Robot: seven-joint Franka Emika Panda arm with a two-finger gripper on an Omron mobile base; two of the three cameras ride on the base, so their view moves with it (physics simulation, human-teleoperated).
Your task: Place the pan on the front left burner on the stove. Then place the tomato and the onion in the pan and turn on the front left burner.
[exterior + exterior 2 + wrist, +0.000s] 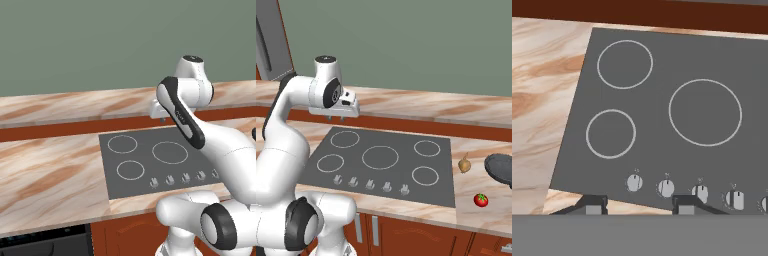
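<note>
Tomato (481,200), onion (464,164) and pan (501,169) are sitting on counter (476,215) right of stove (406,170). Gripper (638,205) is hovering high over knobs (665,188), jaws parted, empty.

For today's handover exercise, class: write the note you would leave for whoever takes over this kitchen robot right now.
Gripper: holds nothing, hangs above the stove's back left part; it is open.
Pan: on the counter right of the stove, partly cut off by the picture's edge.
Onion: on the counter between stove and pan.
Tomato: on the counter, nearer the front edge.
Front left burner: bare.
Done: nothing.
Left: pan onto burner, both vegetables in, burner on.
</note>
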